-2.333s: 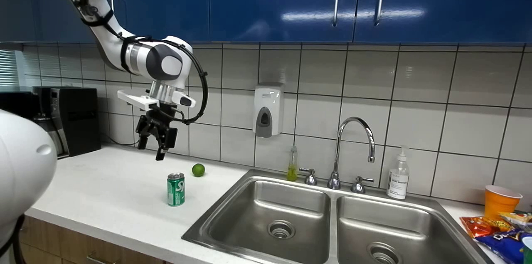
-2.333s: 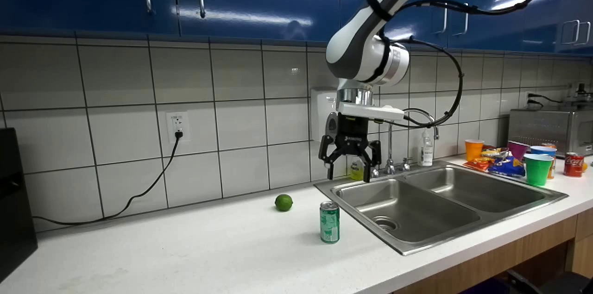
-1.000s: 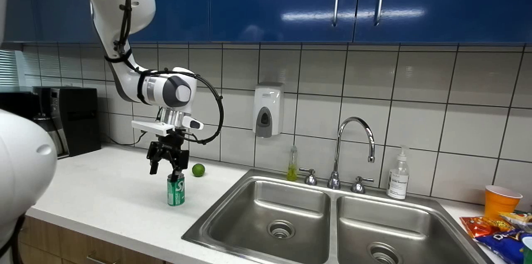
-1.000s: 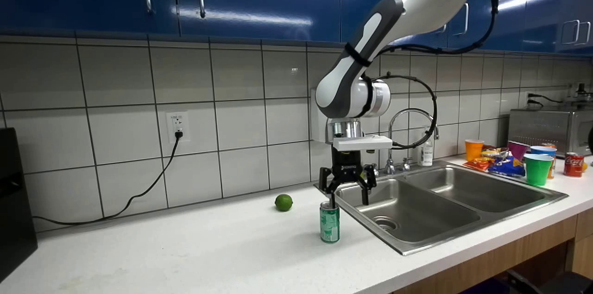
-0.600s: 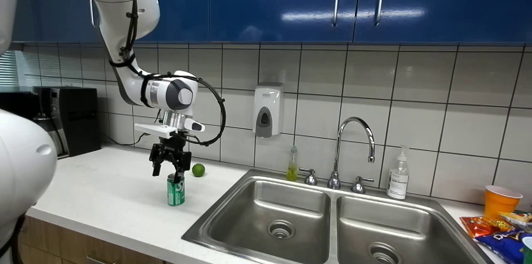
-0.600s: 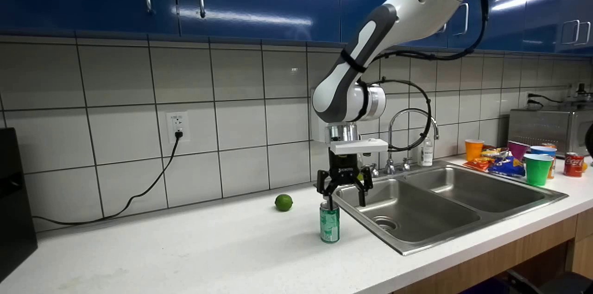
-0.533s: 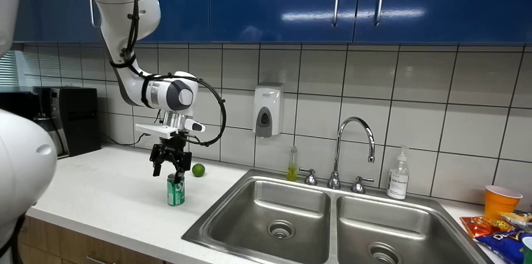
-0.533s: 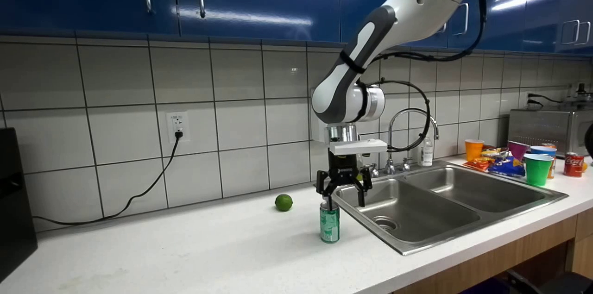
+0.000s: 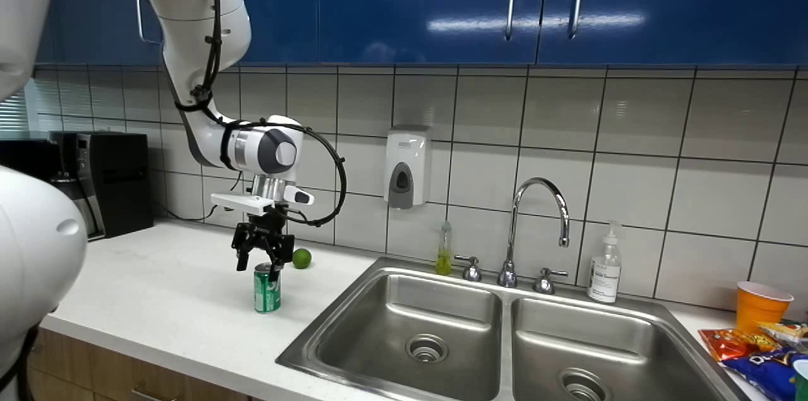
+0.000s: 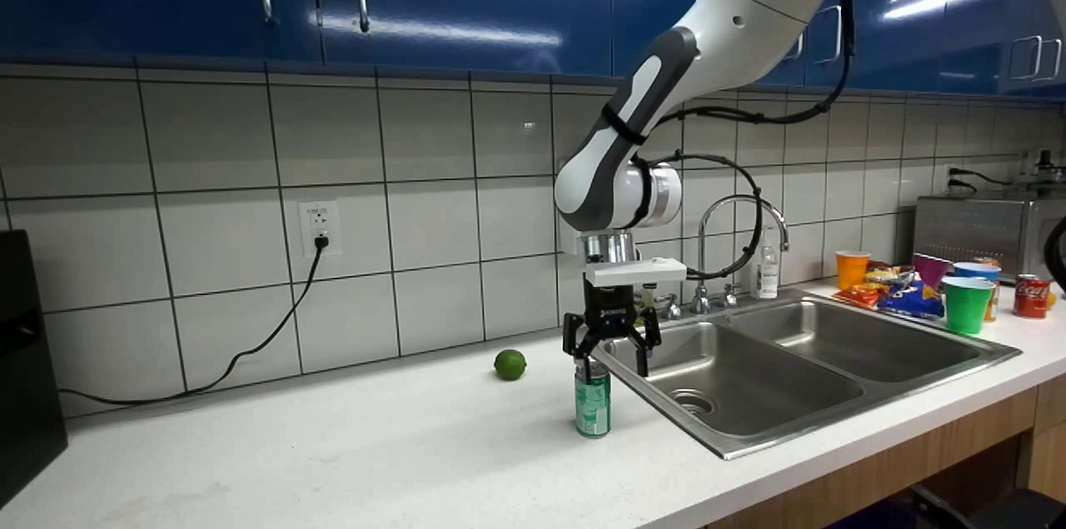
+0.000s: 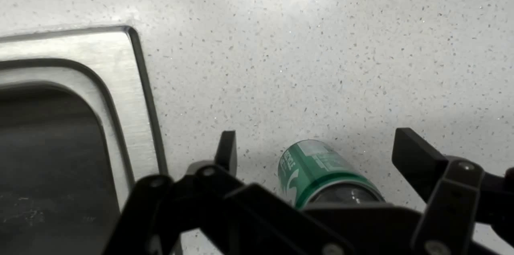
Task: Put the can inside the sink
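Observation:
The green can (image 9: 267,297) stands upright on the white counter, left of the sink in both exterior views (image 10: 593,414). My gripper (image 9: 257,269) is open and empty, at about the height of the can's top; it also shows in an exterior view (image 10: 615,372). In the wrist view the can (image 11: 317,166) shows between the spread fingers (image 11: 316,142), with space on both sides. Part of its silvery top is hidden by the gripper body. The double-basin steel sink (image 9: 360,344) is beside the can; its rim corner shows in the wrist view (image 11: 114,52).
A lime (image 9: 302,258) lies behind the can near the tiled wall. A curved faucet (image 9: 514,224), a yellow-green bottle (image 9: 444,256) and a pump bottle (image 9: 605,271) stand along the sink's back. Cups (image 10: 968,304) and snack bags (image 10: 912,298) sit beyond the sink.
My gripper has come down from well above the counter to the can's top, moving only slightly in the last half second. It stays open. The can has not moved.

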Robot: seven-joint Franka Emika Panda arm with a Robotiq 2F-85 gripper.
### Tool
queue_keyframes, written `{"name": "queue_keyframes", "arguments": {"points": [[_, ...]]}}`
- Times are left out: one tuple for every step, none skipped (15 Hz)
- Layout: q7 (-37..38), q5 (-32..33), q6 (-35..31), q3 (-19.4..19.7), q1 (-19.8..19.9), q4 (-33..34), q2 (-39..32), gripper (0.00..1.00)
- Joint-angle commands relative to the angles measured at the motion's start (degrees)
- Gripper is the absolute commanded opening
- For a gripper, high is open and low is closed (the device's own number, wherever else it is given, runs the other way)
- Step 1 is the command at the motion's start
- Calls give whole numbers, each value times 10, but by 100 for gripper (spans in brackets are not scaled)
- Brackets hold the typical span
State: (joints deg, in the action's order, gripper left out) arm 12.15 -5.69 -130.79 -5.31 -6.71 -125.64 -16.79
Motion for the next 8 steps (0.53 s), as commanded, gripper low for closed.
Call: {"name": "queue_keyframes", "arguments": {"points": [[13, 28, -1, 10, -9, 23, -19, 100], [14, 34, -2, 11, -10, 26, -23, 100], [14, 37, -1, 11, -10, 30, -27, 100], [14, 41, -2, 12, -11, 33, -31, 100], [14, 43, -2, 13, -12, 36, -34, 100], [14, 46, -2, 13, -13, 39, -38, 100], [13, 47, -2, 13, -13, 42, -41, 100], [14, 48, -3, 14, -15, 46, -45, 100]]}}
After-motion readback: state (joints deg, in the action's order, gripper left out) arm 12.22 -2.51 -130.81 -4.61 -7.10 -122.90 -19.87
